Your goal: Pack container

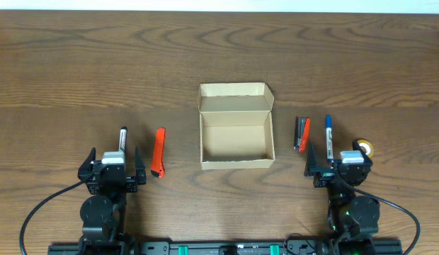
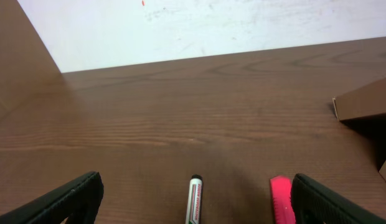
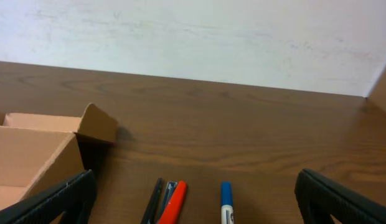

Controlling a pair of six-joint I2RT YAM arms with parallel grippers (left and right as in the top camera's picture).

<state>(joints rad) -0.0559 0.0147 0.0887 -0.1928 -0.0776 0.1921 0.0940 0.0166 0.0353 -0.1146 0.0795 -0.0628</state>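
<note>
My left claw (image 1: 113, 164) and right claw (image 1: 338, 161) sit low in the overhead frame, both spread wide and empty. The cardboard box (image 1: 234, 139) stands centre on the table (image 1: 64, 71), flap thrown back so I can fill it. Pens (image 1: 301, 133) and a blue marker (image 1: 328, 133) lie right of it, a white marker (image 1: 122, 137) and orange cutter (image 1: 159, 151) left, split between my arms.

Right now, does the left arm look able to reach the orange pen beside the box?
Not easily: the orange pen lies on bare table close by the open right gripper, apart from the box, with the box lying between it and the left gripper.
</note>
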